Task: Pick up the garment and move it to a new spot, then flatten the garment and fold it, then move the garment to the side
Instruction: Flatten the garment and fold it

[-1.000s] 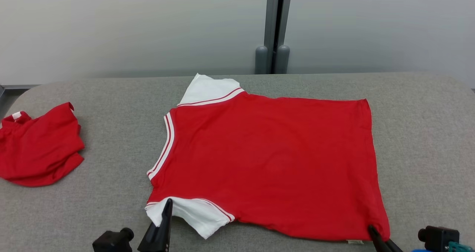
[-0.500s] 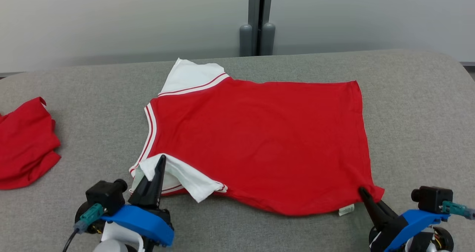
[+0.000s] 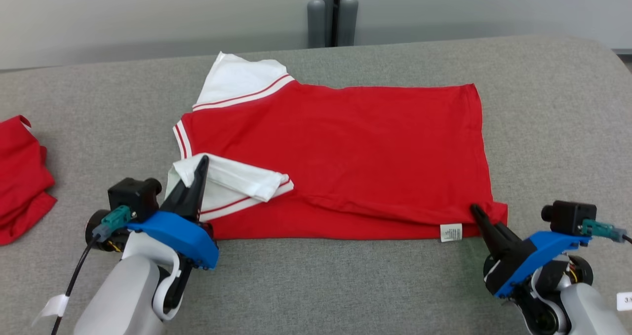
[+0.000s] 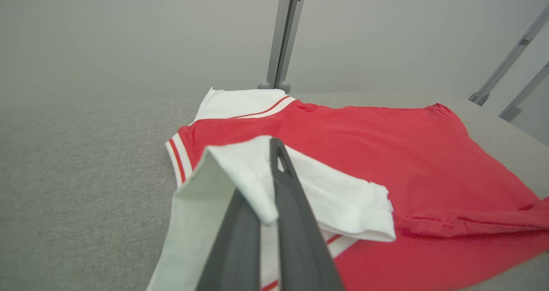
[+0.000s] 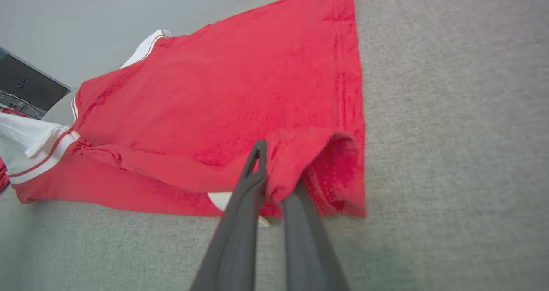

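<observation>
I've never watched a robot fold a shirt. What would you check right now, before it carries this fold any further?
1. Left gripper shut on the white sleeve: ok.
2. Right gripper shut on the hem corner: ok.
3. Near edge of the shirt turned over in a fairly straight fold: ok.
4. Far part of the shirt lying flat on the table: ok.
5. Red garment at the left lying apart from the shirt: ok.
6. Whether each grip holds both cloth layers: cannot tell.
</observation>
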